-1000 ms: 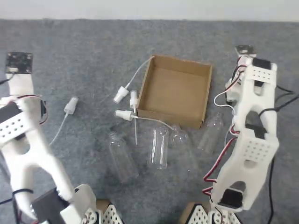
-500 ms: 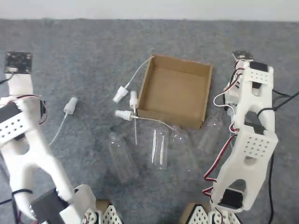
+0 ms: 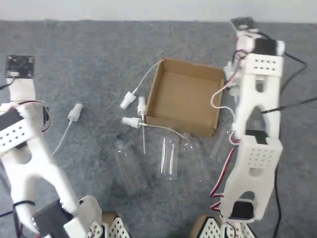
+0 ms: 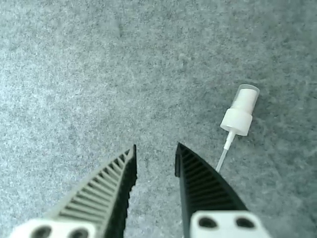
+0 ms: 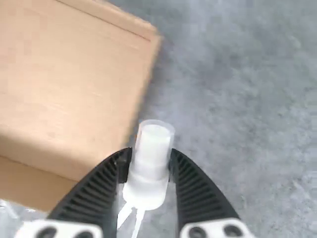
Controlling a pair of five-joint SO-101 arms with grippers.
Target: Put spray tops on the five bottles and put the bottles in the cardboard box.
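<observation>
**Right claw clamped on a spray top at the corner of an empty box**

We see an open brown cardboard box [image 3: 185, 96] near the middle of a grey carpeted table [image 3: 89, 54]. Nothing lies inside it.

In the right wrist view, the right gripper [image 5: 147, 157] is clamped on a white plastic spray top [image 5: 153, 141], with one finger pressing each side of the cap. It is close to a corner of the box. The top's thin tube is cut off at the picture's edge. We cannot tell whether this top hangs over the box or just outside it.

Four clear plastic bottles lie on their sides on the carpet near the front wall of the box. Their outlines are faint: first bottle [image 3: 128, 166], second bottle [image 3: 168, 156], third bottle [image 3: 194, 153]. The fourth bottle [image 3: 220, 141] is partly hidden behind the white right arm [image 3: 257, 99].

Three loose spray tops with long tubes lie just beside the box, on the left arm's side [image 3: 128, 100], [image 3: 142, 105], [image 3: 132, 122].

A lone spray top [image 3: 75, 112] lies well apart from them, near the left arm [image 3: 25, 139]. In the left wrist view it sits near the left gripper [image 4: 155, 148], whose dark ribbed fingers are slightly apart with nothing between them.
</observation>
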